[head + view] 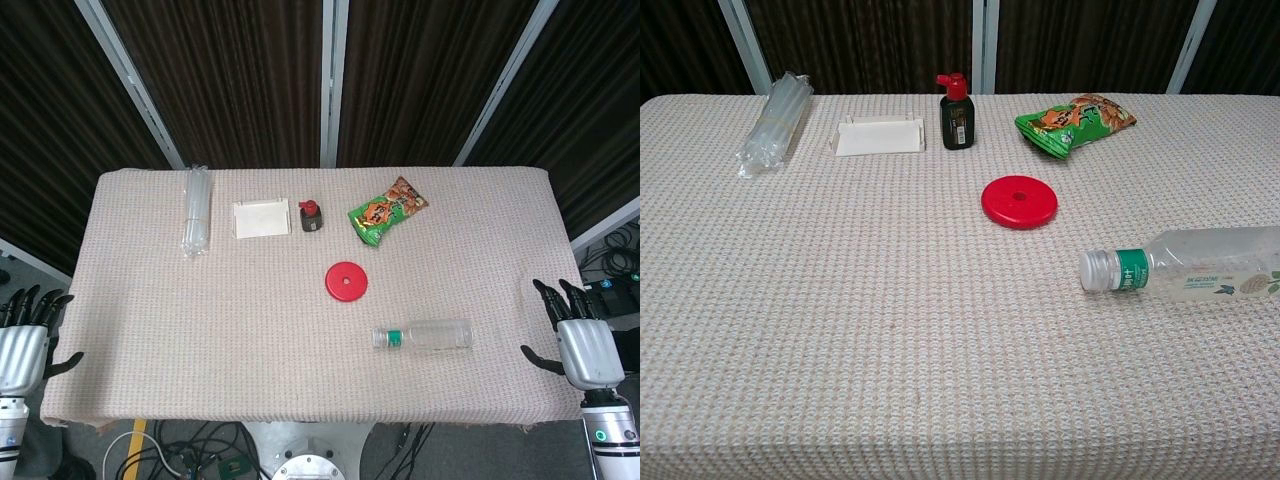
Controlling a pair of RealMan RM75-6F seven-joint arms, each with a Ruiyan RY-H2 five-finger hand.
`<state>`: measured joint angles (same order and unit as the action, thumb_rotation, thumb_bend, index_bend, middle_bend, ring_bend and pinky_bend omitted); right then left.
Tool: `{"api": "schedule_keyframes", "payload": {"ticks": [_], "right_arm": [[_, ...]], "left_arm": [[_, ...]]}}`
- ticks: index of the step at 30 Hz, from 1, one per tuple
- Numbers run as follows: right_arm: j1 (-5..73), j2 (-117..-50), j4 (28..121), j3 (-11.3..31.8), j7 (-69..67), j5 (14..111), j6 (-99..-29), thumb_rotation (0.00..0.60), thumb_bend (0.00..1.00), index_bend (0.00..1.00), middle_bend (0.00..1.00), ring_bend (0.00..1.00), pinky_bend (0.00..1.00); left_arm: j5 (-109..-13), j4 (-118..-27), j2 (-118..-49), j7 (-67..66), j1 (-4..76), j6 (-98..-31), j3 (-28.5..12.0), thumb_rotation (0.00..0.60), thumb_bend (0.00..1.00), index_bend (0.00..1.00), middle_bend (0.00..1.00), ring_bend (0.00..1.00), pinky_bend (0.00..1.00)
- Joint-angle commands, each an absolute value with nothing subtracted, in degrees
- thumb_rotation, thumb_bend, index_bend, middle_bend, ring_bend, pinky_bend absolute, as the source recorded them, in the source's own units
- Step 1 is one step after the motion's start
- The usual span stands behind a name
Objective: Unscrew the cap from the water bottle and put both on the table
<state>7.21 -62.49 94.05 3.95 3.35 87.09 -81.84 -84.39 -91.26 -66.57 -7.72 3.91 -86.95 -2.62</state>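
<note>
A clear water bottle lies on its side on the right part of the cloth-covered table, its silver cap screwed on and facing left, with a green label band behind it. My left hand hangs open off the table's left edge. Off the right edge, my right hand is open too, fingers pointing away, a short way right of the bottle's base. Neither hand shows in the chest view.
A red disc lies just behind the bottle. Along the back stand a green snack bag, a small dark pump bottle, a white tray and a clear plastic bundle.
</note>
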Motion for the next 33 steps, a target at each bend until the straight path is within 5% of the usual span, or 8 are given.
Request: {"api": "schedule_keyframes", "payload": {"ticks": [1, 11, 27, 33], "right_arm": [[7.14, -62.52, 93.95, 3.76, 3.02, 87.39, -82.02, 0.600, 0.07, 0.02, 0.16, 0.00, 0.09], [8.33, -62.74, 94.43, 2.23, 1.64, 89.87, -80.01, 0.600, 0.06, 0.02, 0.17, 0.01, 0.09], [21.93, -72.62, 90.82, 1.80, 3.54, 89.50, -58.53, 0.600, 0.06, 0.03, 0.18, 0.01, 0.09], [23.82, -76.34, 86.35, 2.63, 4.57, 87.34, -56.81, 0.600, 0.06, 0.08, 0.22, 0.02, 0.10]], "left_arm": [[-84.44, -91.17, -66.63, -7.66, 3.83, -87.05, -2.61, 0.600, 0.02, 0.19, 0.15, 0.00, 0.00], [-84.89, -90.88, -66.77, -7.32, 4.00, -87.12, -2.75, 0.600, 0.02, 0.19, 0.15, 0.00, 0.00], [-85.55, -90.24, -66.83, -6.53, 4.18, -87.14, -2.78, 0.600, 0.02, 0.19, 0.15, 0.00, 0.00], [-85.38, -90.00, -66.85, -6.28, 4.20, -86.92, -2.76, 0.600, 0.02, 0.19, 0.15, 0.00, 0.00]]}}
